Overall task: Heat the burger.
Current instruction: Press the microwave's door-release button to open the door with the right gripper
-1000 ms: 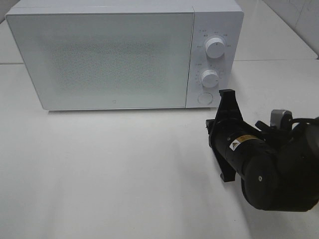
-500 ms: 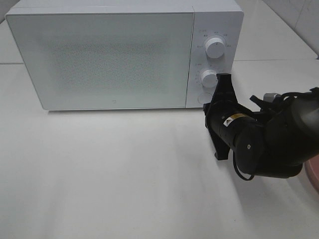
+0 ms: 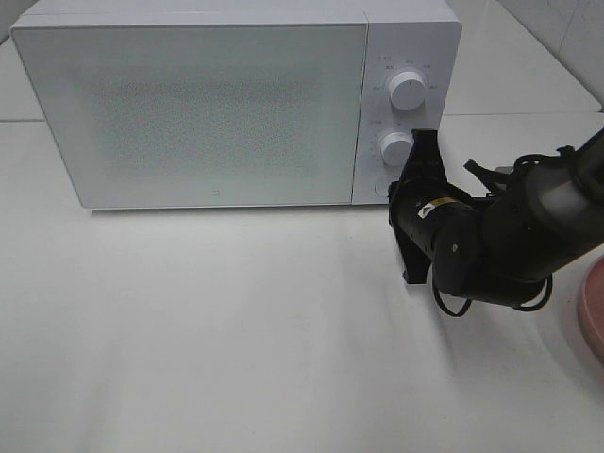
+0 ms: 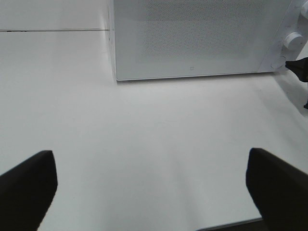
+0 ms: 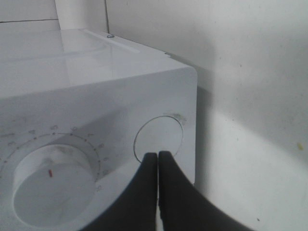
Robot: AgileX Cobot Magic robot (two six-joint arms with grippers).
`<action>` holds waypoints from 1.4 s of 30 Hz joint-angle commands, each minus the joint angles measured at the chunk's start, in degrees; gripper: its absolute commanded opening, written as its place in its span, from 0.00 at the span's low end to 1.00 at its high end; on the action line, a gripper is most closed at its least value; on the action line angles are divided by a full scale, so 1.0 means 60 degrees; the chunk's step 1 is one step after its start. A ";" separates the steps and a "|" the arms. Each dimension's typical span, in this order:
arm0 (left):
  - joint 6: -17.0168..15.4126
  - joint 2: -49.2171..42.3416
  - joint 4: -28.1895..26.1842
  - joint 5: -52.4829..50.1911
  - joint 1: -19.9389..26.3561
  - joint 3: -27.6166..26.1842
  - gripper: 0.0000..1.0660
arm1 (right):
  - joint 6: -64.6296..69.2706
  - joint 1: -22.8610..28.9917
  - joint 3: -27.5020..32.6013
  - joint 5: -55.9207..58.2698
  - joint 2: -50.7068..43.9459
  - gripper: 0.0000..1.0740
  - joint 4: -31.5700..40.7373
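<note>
The burger is out of view. The white microwave [image 3: 189,104] stands at the back of the table with its door closed. My right gripper [image 3: 398,192] is shut, with nothing between its fingers. In the right wrist view its fingertips [image 5: 157,156] rest against the lower edge of the round button [image 5: 159,134] on the control panel, beside the lower dial [image 5: 48,185]. My left gripper [image 4: 154,192] is open and holds nothing, hovering over bare table in front of the microwave [image 4: 192,33]. It does not show in the exterior high view.
Two white dials [image 3: 407,91] [image 3: 396,148] sit above the round button on the panel. The edge of a pink plate [image 3: 595,311] shows at the right border. The right arm's dark body lies along the table's right side.
The right arm has moved back toward the microwave's control panel, bringing its shut tips to the round button. The pink plate's edge has come into view behind it.
</note>
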 commanded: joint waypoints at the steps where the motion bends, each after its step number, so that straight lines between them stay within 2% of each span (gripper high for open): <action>1: 0.0000 -0.0134 0.0000 0.0029 -0.0038 0.0019 0.94 | 0.0057 -0.0057 -0.0363 0.0105 0.0162 0.00 -0.0038; 24: 0.0000 -0.0134 0.0000 0.0029 -0.0038 0.0019 0.94 | -0.0277 -0.0162 -0.1299 0.0038 0.0917 0.00 0.0936; 32: 0.0000 -0.0134 0.0000 0.0029 -0.0038 0.0019 0.94 | -0.0277 -0.0258 -0.1366 -0.0258 0.0917 0.00 0.0869; 42: 0.0000 -0.0134 0.0000 0.0029 -0.0038 0.0019 0.94 | -0.0277 -0.0277 -0.1967 -0.0506 0.0936 0.00 0.0888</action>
